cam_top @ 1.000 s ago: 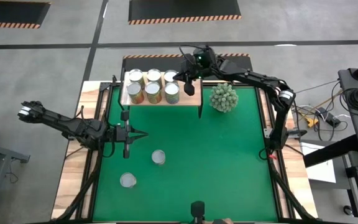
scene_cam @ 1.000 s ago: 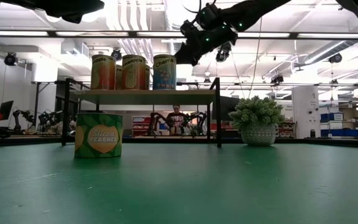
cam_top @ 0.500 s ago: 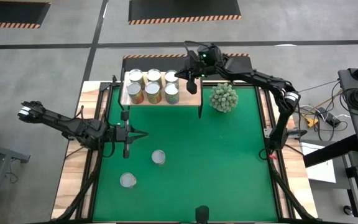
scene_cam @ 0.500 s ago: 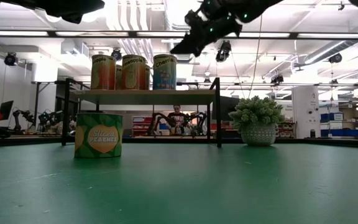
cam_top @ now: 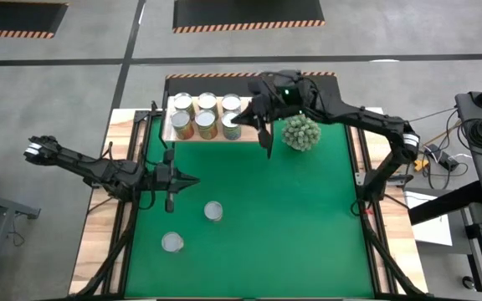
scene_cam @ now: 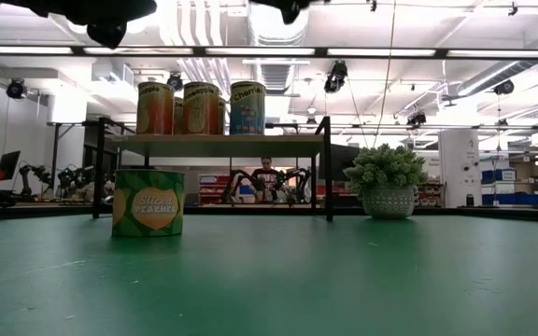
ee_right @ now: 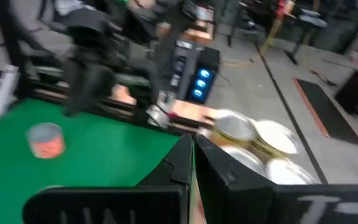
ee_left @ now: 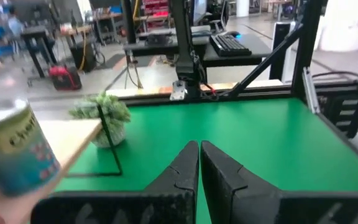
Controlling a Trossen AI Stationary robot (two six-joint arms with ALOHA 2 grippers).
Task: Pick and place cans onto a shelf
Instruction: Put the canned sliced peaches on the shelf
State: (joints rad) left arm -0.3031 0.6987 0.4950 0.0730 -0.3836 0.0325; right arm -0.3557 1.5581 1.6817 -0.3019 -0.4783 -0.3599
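My right gripper (cam_top: 243, 124) hangs over the right end of the shelf (cam_top: 258, 134), jaws pressed together and holding nothing; in its wrist view the two dark fingers (ee_right: 191, 158) meet in one line above the silver tops of the shelved cans (ee_right: 253, 140). My left gripper (cam_top: 192, 180) waits high over the mat on the left side, fingers also pressed together and empty, as its wrist view confirms (ee_left: 199, 165).

Six cans (cam_top: 206, 117) stand upright on the shelf in two rows of three, crowded toward its left end. Two more stand upright on the green mat (cam_top: 308, 217): one (cam_top: 214, 211) near the middle, just beyond my left gripper, and another (cam_top: 172, 242) nearer the front edge. The low view shows one of them with a green label (scene_cam: 148, 203). The spiky potted plant (cam_top: 300, 131) sits beside the shelf's right legs.

I judge these tins rigid, so a firm squeeze should not dent them, but the labelled sides look smooth and could slip. They may carry some weight if full; I cannot tell. I would grip across the body at mid-height, fingers on opposite sides, not by the rim. The shelved cans stand close together, so I should set the next one on the bare right part.
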